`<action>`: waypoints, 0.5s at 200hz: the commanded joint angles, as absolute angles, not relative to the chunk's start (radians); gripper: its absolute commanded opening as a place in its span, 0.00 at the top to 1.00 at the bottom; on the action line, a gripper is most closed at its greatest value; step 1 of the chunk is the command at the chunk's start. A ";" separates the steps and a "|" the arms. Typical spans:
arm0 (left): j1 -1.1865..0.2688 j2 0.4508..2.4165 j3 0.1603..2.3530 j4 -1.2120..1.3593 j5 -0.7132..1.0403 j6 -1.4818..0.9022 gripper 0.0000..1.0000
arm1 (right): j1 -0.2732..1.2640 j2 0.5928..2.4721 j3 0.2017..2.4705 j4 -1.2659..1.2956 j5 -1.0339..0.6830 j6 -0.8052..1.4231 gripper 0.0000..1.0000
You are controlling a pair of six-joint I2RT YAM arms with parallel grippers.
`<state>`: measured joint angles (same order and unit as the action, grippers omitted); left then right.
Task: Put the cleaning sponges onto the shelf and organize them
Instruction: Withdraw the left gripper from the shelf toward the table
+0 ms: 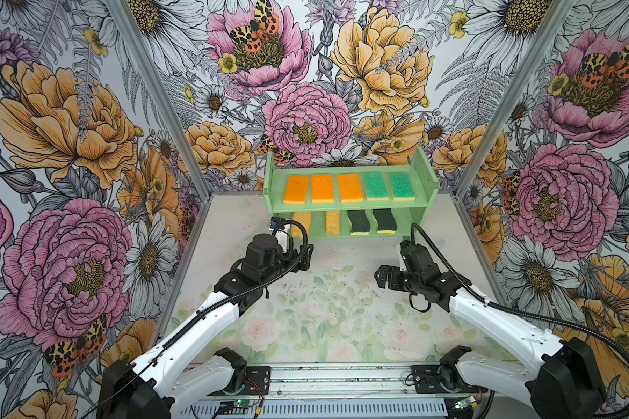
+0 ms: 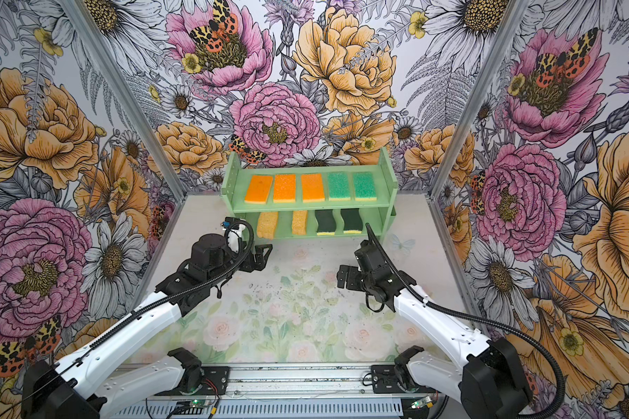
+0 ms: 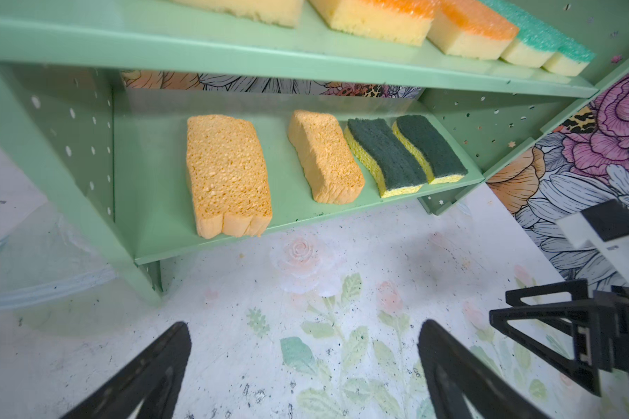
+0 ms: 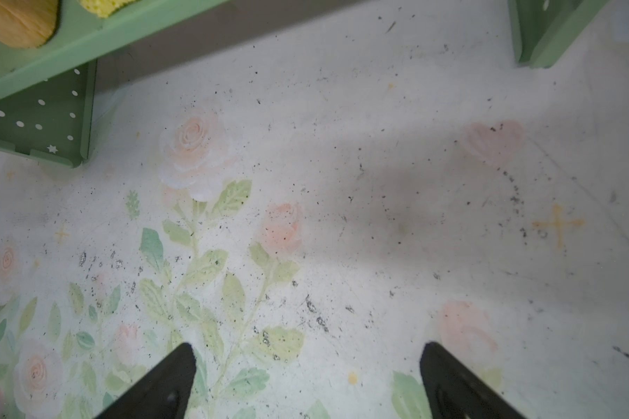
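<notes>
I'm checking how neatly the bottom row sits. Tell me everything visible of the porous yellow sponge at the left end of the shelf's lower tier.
The porous yellow sponge is a thick orange-yellow block, coarse and open-pored, with a lumpy front end. It lies flat on the lower tier of the mint-green shelf, lengthwise front to back, front end reaching the tier's edge. Gaps separate it from the side panel and the second porous sponge. Only the shelf touches it.

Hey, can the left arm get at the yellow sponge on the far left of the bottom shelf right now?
Probably yes. The left claw is open and empty in front of that yellow sponge, with nothing between them. The top board overhangs, so it would likely go in from the front.
</notes>
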<state>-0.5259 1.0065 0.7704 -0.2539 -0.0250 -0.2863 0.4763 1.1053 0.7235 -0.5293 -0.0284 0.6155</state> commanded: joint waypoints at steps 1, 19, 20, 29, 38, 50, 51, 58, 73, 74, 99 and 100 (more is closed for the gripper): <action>-0.507 0.963 0.735 -0.224 -0.034 -0.298 0.01 | 0.468 1.066 0.775 -0.518 -0.034 0.525 0.02; -0.491 0.935 0.709 -0.219 -0.044 -0.295 0.01 | 0.463 1.045 0.794 -0.530 -0.031 0.474 0.02; -0.490 0.934 0.708 -0.219 -0.044 -0.294 0.01 | 0.463 1.043 0.795 -0.530 -0.031 0.470 0.02; -0.481 0.922 0.698 -0.222 -0.042 -0.289 0.01 | 0.461 1.034 0.804 -0.539 -0.023 0.445 0.02; -0.469 0.911 0.691 -0.227 -0.041 -0.284 0.01 | 0.458 1.024 0.817 -0.552 -0.011 0.424 0.02; -0.457 0.896 0.681 -0.229 -0.044 -0.278 0.01 | 0.453 1.011 0.832 -0.573 0.004 0.399 0.01; -0.456 0.895 0.680 -0.229 -0.043 -0.277 0.01 | 0.453 1.010 0.832 -0.574 0.006 0.397 0.01; -0.450 0.887 0.674 -0.229 -0.043 -0.271 0.01 | 0.451 1.001 0.836 -0.581 0.014 0.381 0.01; -0.428 0.869 0.663 -0.227 -0.030 -0.234 0.01 | 0.446 0.985 0.836 -0.584 0.041 0.343 0.01; -0.427 0.867 0.662 -0.226 -0.028 -0.230 0.01 | 0.446 0.983 0.836 -0.584 0.044 0.341 0.01; -0.418 0.818 0.615 -0.180 -0.064 -0.192 0.01 | 0.432 0.961 0.839 -0.583 0.096 0.272 0.01; -0.417 0.816 0.613 -0.178 -0.070 -0.194 0.01 | 0.431 0.960 0.839 -0.583 0.099 0.269 0.01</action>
